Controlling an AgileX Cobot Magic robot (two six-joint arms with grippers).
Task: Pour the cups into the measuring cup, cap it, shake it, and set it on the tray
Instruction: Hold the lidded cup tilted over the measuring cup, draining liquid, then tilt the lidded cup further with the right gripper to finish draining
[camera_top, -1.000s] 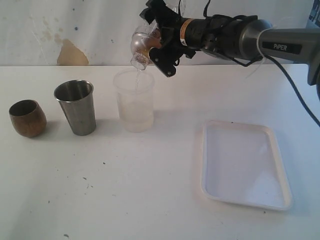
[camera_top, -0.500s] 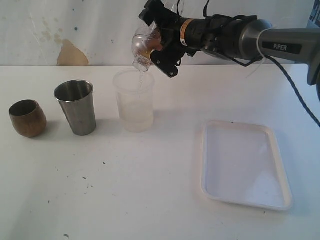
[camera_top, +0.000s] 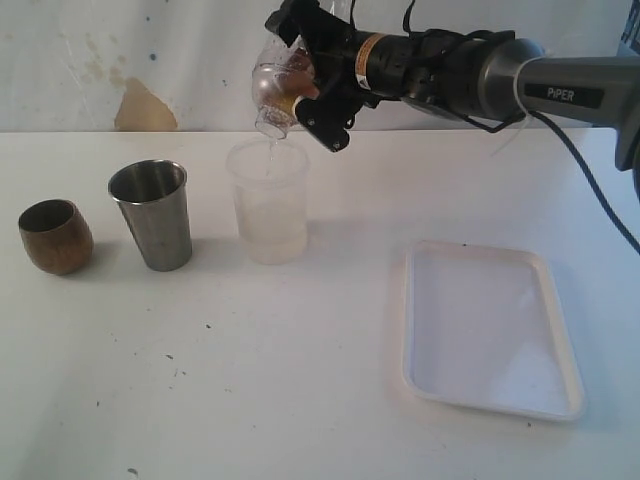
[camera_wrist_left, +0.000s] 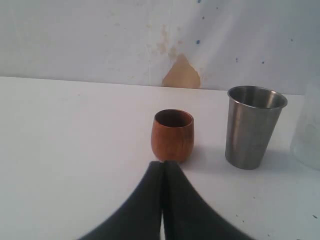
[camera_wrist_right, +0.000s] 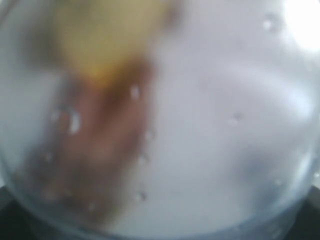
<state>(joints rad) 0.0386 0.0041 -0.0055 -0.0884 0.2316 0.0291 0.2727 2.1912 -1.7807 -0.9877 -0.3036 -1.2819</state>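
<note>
clear vessel (camera_top: 272, 88) tipped over frosted cup (camera_top: 268, 205) in right tool (camera_top: 305, 80), left tool (camera_wrist_left: 162, 167) pinched closed

1. Locate the wooden cup (camera_top: 55, 235) at the far left of the desk. It is small, rounded and brown, and stands upright with its mouth open.
2. Locate the steel tumbler (camera_top: 150, 215) just beside it, apart from it. It is taller, tapered and brushed, and also stands upright.
3. Locate the held cup (camera_top: 275, 88). It is clear plastic, clamped in the right pincer (camera_top: 305, 85) and raised off the desk. It is tipped steeply, mouth down, directly over a frosted cup (camera_top: 268, 200). Droplets cling to its wall.
4. Locate the tray (camera_top: 412, 320) at the right, well apart from the cups. It is white, flat and low-rimmed, and carries nothing.
</note>
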